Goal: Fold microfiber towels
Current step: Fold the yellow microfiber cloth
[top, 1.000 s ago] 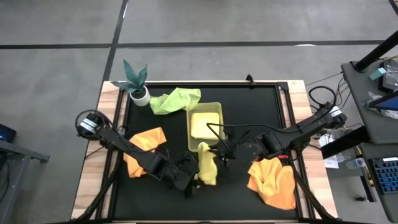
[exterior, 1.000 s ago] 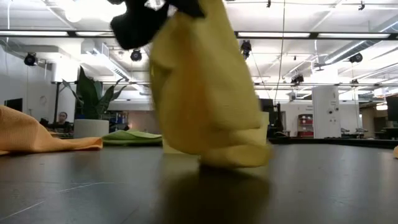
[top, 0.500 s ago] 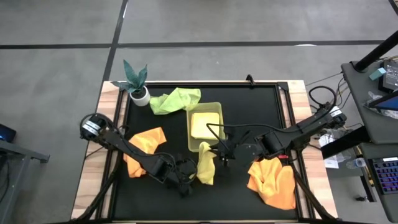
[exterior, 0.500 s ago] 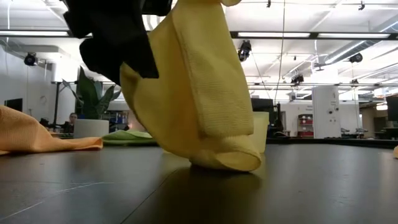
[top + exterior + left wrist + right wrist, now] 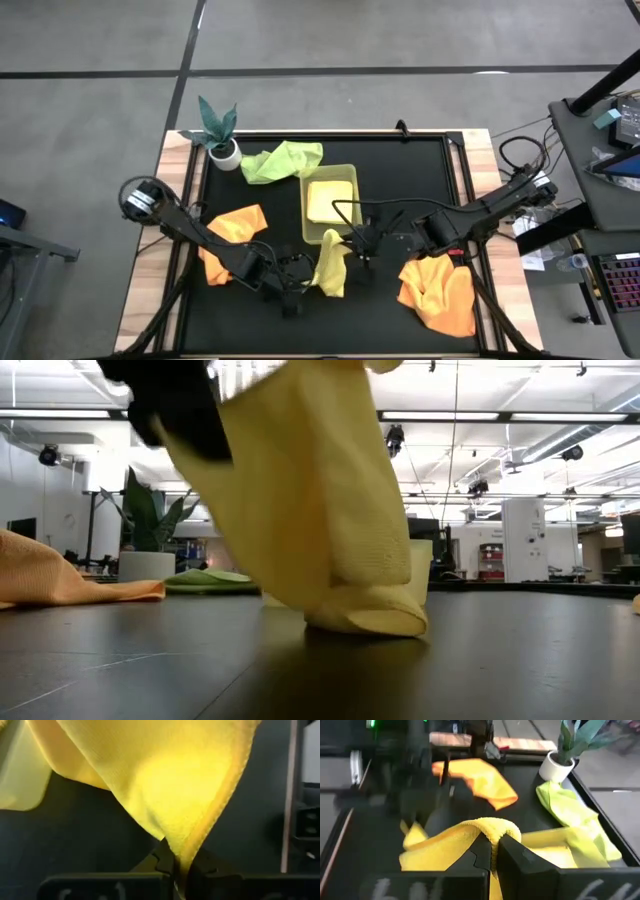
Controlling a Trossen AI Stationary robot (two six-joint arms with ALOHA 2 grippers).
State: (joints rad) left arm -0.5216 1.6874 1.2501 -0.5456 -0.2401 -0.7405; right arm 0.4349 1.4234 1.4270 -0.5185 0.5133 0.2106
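Yellow towel (image 5: 331,274) lower centre of high view, just below tray (image 5: 350,178). Left gripper (image 5: 300,283) and right gripper (image 5: 352,248) both clamped on towel edges, lifting it.

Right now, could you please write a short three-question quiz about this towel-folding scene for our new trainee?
1. True or false: both end effectors grip the pale yellow fuzzy microfiber towel.
2. Which colour is the cloth beside the small white plant pot? A orange, B light green, C blue.
3. What lies in the yellow-green rectangular plastic tray?

Key: 1 true: the left end effector and the right end effector pinch it. 2 B. 3 A folded pale yellow towel.
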